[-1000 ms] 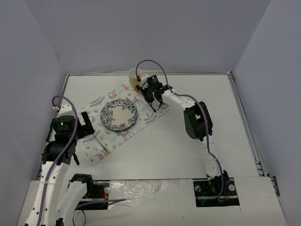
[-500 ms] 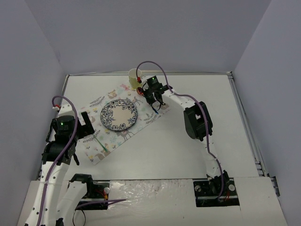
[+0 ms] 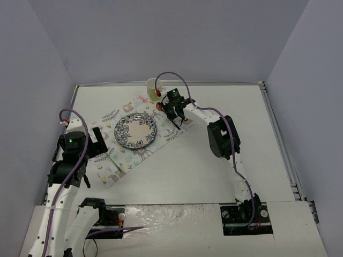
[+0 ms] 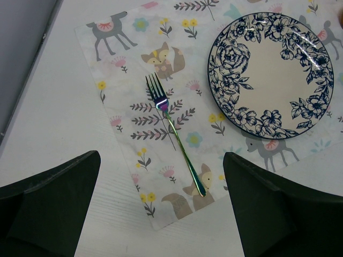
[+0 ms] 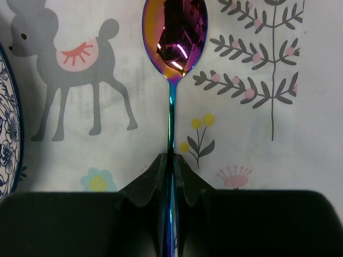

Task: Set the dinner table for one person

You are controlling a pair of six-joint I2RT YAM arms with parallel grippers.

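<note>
White dinner table [image 3: 182, 171] filling the grey-walled bay, floral placemat [image 4: 128, 80] angled across its left half, right gripper [image 5: 171, 160] pinched on the handle of an iridescent spoon [image 5: 174, 37] beside the blue-patterned plate [image 4: 270, 69], left gripper [image 4: 161, 155] spread wide above the fork [image 4: 174, 134], cup [image 3: 154, 88] by the far edge.

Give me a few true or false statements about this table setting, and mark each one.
1. The fork lies on the placemat beside the plate. True.
2. The left gripper grips the fork. False: its jaws are open, clear of it.
3. The right gripper holds the spoon by its handle. True.
4. The plate holds food. False: it is bare.
5. The cup stands on the plate. False: it stands apart, near the placemat's far corner.
</note>
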